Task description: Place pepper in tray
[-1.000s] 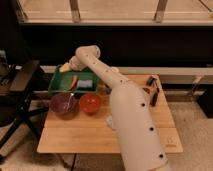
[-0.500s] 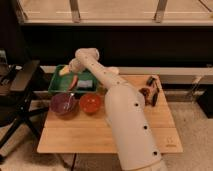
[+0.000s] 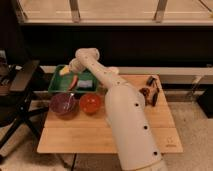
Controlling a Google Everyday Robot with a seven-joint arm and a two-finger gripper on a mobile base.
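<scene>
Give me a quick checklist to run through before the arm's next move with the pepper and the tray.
1. Gripper over the green tray: ok.
2. Gripper open: ok.
3. Pepper near the middle of the tray: ok.
4. Pepper resting on the tray floor, free of the gripper: cannot tell.
5. Purple bowl and red bowl upright, in front of the tray: ok.

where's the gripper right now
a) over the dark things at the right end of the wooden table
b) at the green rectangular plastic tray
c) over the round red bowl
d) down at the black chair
b: the gripper is at the far left part of the green rectangular plastic tray, and behind the round red bowl, not over it.
</scene>
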